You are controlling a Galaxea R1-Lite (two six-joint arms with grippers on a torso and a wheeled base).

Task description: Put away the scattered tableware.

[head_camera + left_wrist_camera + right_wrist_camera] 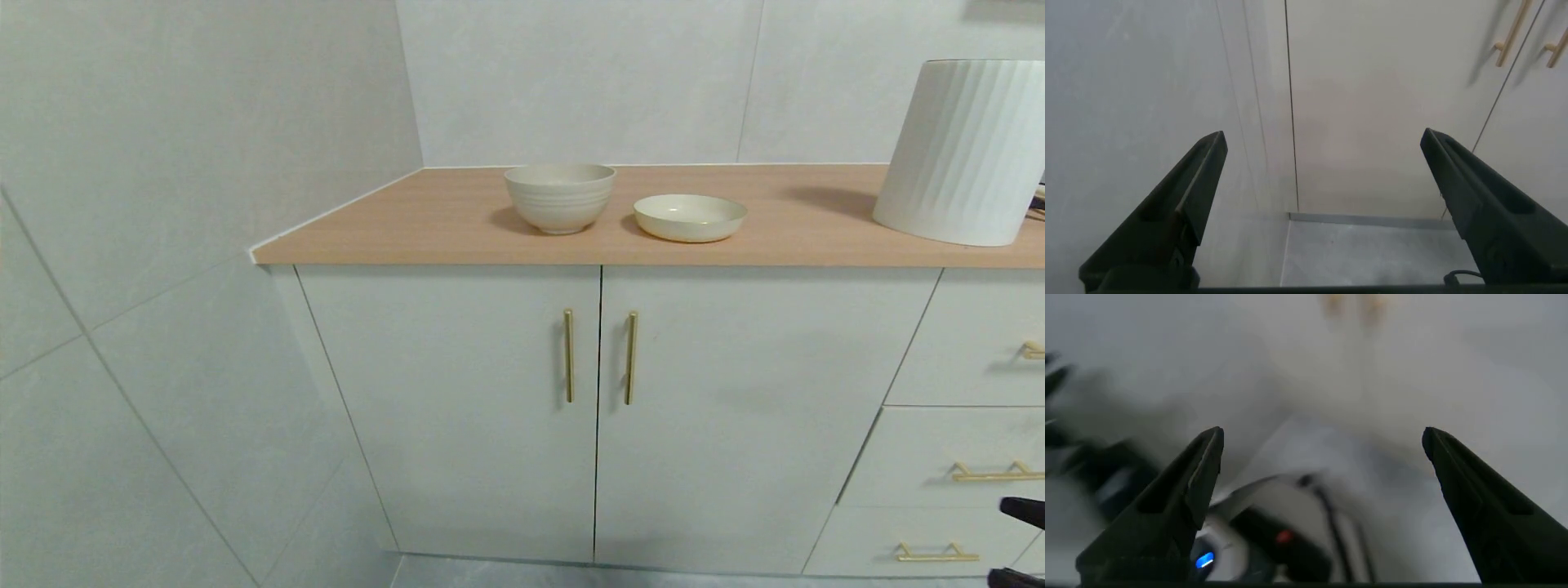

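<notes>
Though far from right end effector, bowl beside dish.

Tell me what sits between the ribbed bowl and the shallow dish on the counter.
Nothing. In the head view the ribbed bowl and the shallow dish stand apart, with a bare strip of wooden countertop between them.

The left gripper has its two dark fingers spread wide apart. The right gripper is equally wide apart.
</notes>
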